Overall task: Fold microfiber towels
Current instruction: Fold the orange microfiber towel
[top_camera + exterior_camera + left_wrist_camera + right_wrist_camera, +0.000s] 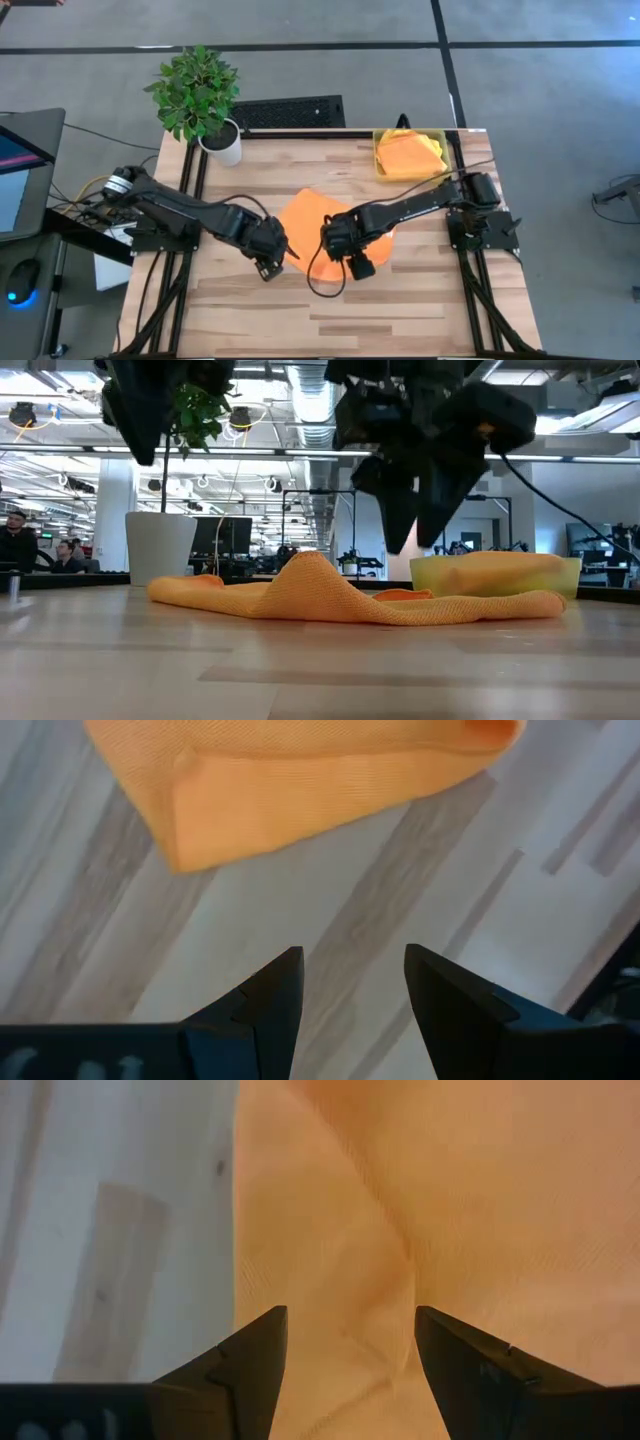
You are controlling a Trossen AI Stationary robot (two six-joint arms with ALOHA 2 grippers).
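Observation:
An orange microfiber towel (pixel 318 228) lies rumpled on the middle of the wooden table, with a raised hump (pixel 310 568) showing in the low view. My left gripper (pixel 270 264) hangs open over bare wood just off the towel's left near corner (pixel 190 830). My right gripper (pixel 352 262) hangs open, pointing down, over the towel's near part (pixel 400 1230), close to the cloth's edge, and its fingers (pixel 415 510) end above the cloth. More orange cloth (pixel 408 156) lies in the yellow bin.
A translucent yellow bin (pixel 436 140) stands at the far right corner, and a potted plant (pixel 200 95) in a white pot at the far left corner. Bare wood (pixel 330 320) lies along the near edge. People sit in the room beyond (pixel 15 540).

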